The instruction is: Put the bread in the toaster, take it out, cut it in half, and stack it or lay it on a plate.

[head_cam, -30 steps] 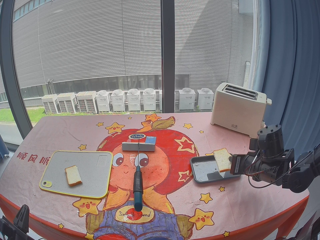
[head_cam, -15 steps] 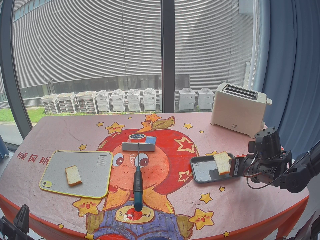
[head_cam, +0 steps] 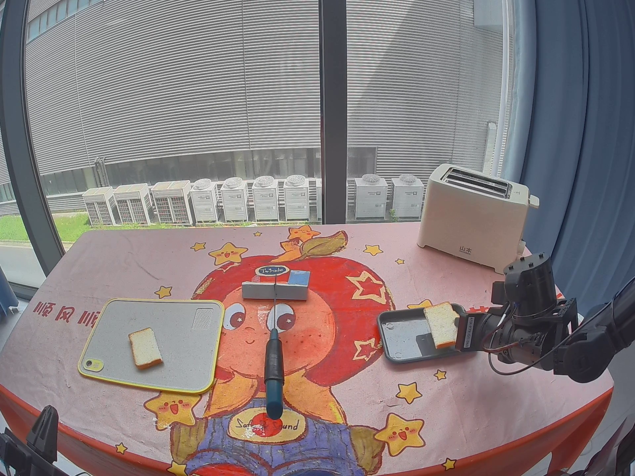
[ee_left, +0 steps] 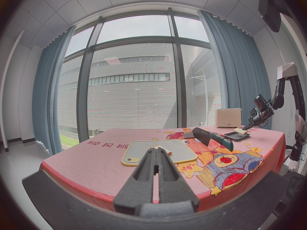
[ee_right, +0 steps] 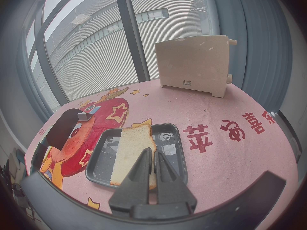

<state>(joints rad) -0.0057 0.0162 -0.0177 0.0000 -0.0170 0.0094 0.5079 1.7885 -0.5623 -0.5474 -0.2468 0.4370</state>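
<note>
A half slice of bread (head_cam: 441, 324) is pinched at its edge by my right gripper (head_cam: 458, 330), which is shut on it, over the right end of the dark tray (head_cam: 400, 342). In the right wrist view the bread (ee_right: 132, 152) lies along the tray (ee_right: 171, 134) ahead of the gripper (ee_right: 152, 155); I cannot tell if it rests on it. Another half slice (head_cam: 145, 348) sits on the cutting board (head_cam: 185, 365). The white toaster (head_cam: 475, 214) stands at the back right. My left gripper (ee_left: 156, 154) is shut and holds nothing, off the table's left end.
A knife (head_cam: 273, 359) with a blue-black handle lies in the table's middle, its blade toward a small grey block (head_cam: 275, 289). Bare tablecloth lies between the toaster (ee_right: 192, 64) and the tray. The table's front edge curves well below the tray.
My right gripper has come down and a little to the left with the bread, bringing it lower over the tray. Nothing else has moved.
</note>
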